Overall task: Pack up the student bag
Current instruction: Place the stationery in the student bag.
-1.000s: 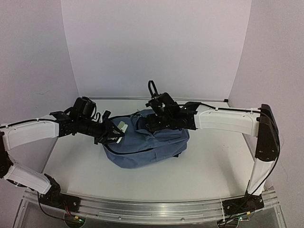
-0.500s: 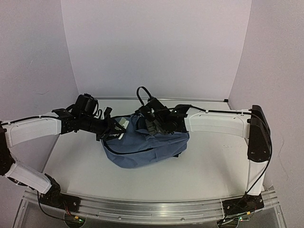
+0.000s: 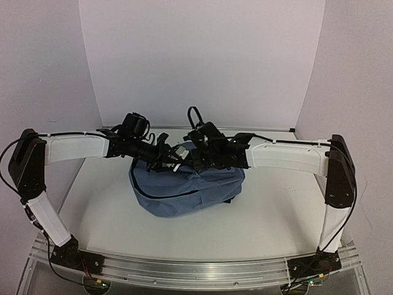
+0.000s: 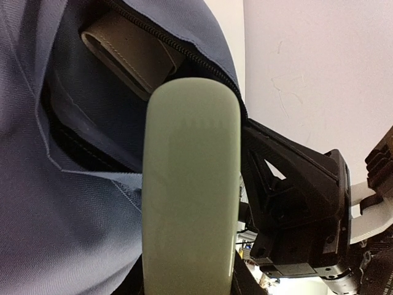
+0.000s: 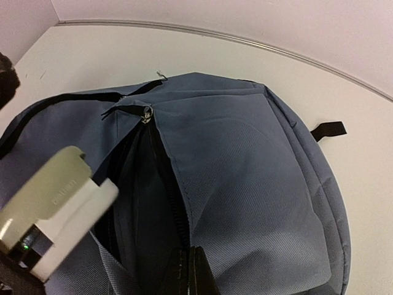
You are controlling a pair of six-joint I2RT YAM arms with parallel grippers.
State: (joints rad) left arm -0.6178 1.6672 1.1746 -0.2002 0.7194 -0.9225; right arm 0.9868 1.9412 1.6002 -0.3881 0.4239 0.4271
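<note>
Slate-blue fabric is basically the only colour here. The student bag [image 3: 184, 193] sits slumped in the middle of a plain white table [image 3: 276, 209], a bit closer to the back wall than to the arm bases. The room is a bare booth: pale lilac-white walls [image 3: 202, 61] on three sides, with a thin seam where the table meets the back wall. A brushed aluminium rail [image 3: 196, 270] runs along the near edge.

Both arms reach in from the sides and meet over the top of the bag. The left gripper [image 3: 167, 158] is clamped around a pale green and white object [image 3: 180, 152]. I can't tell what it actually is, something smooth with a rounded end. It hangs right at the open zip mouth, just above the dark inside. From the left wrist view you can see a grey-beige stitched item [image 4: 129, 52] already down in the bag.

The right gripper [image 5: 187, 255] has its jaws pinched tight on the zip edge of the opening, and the fabric runs straight into the fingertips. The zip pull [image 5: 147, 112] sits at the top of the gap. A short black strap tab [image 5: 328, 129] pokes out onto the bare table on the near right side.
</note>
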